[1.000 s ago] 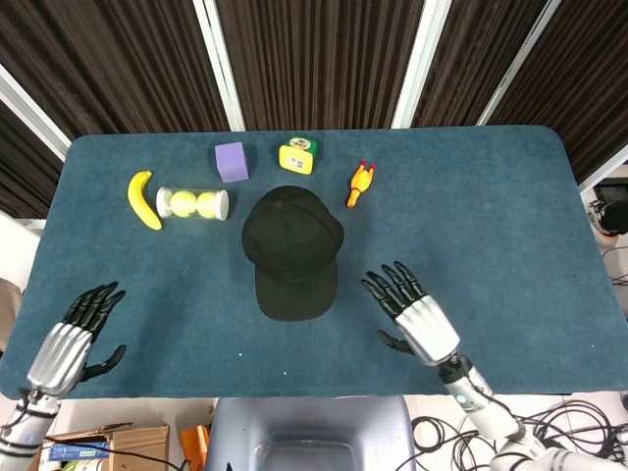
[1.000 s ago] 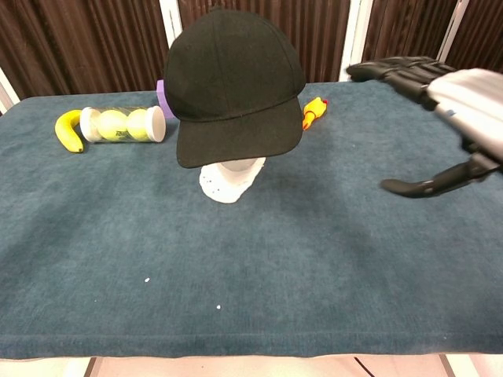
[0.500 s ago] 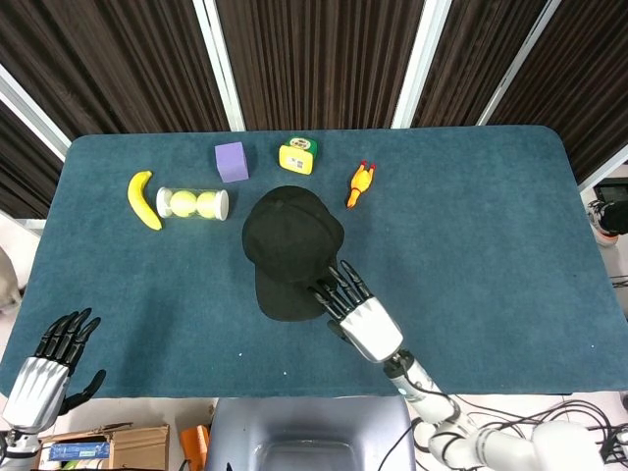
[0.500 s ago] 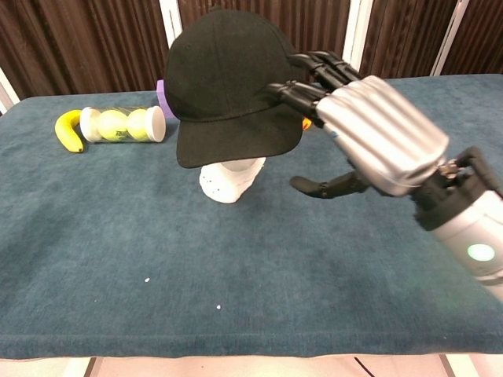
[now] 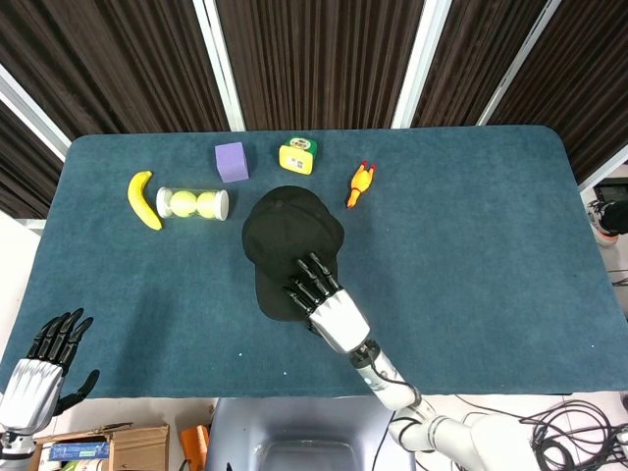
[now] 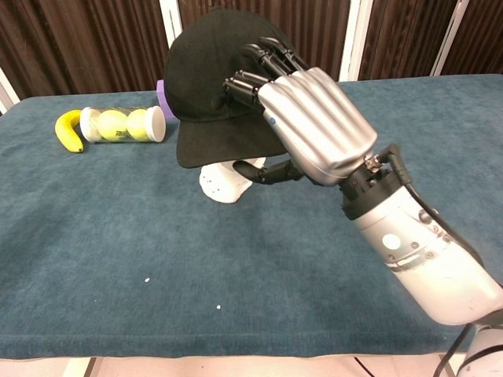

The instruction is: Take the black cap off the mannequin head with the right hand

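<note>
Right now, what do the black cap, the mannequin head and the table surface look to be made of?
Black cap: matte woven fabric, no shine, probably cotton twill. Mannequin head: white, grainy and dull, likely foam. Table surface: teal felt-like cloth, fuzzy nap. Right robot hand back: glossy silver shell, fingers black.

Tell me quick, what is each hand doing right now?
Left hand: open, holding nothing, fingers spread near the table corner.
Right hand: fingers over the brim of the black cap, thumb underneath; cannot tell if it grips yet.
</note>
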